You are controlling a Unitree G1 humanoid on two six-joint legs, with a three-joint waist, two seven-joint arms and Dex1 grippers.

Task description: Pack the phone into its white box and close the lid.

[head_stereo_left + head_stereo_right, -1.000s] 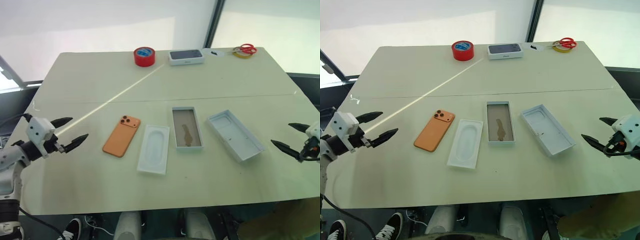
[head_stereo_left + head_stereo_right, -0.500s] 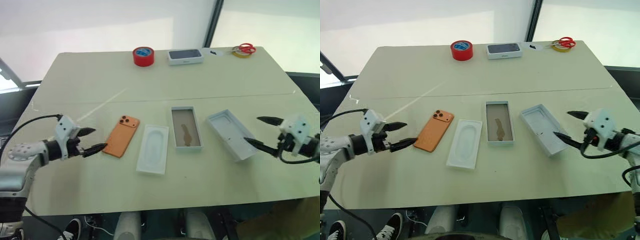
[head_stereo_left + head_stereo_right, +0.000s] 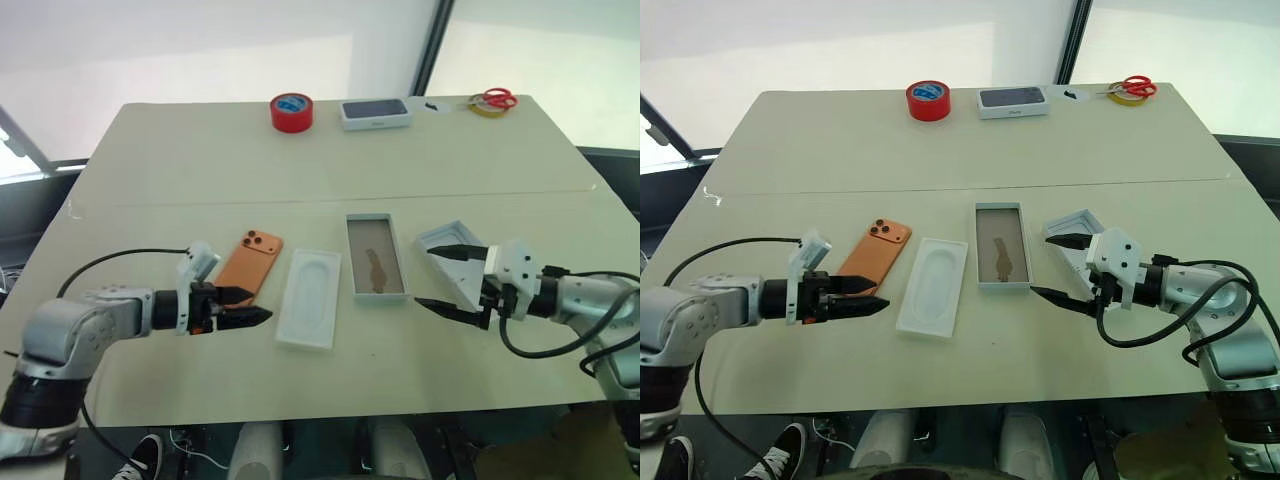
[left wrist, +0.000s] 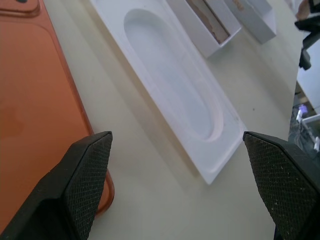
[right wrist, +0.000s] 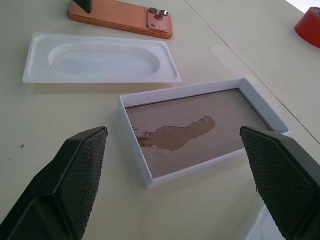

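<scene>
Right now I take the white box (image 3: pixel 1000 245) as my landmark: it sits open on the table (image 3: pixel 940 150), brownish floor showing. Just left of it lies the white tray insert (image 3: pixel 932 284), and left of that the phone (image 3: pixel 873 252), orange back up, lenses at its far corner. Just right of the white box sits the lid (image 3: pixel 447 238), inside up. My left gripper (image 3: pixel 868 297) hovers at the phone's near end, fingers spread apart. My right gripper (image 3: pixel 1060 268) hangs over the lid, fingers apart, holding nothing.
</scene>
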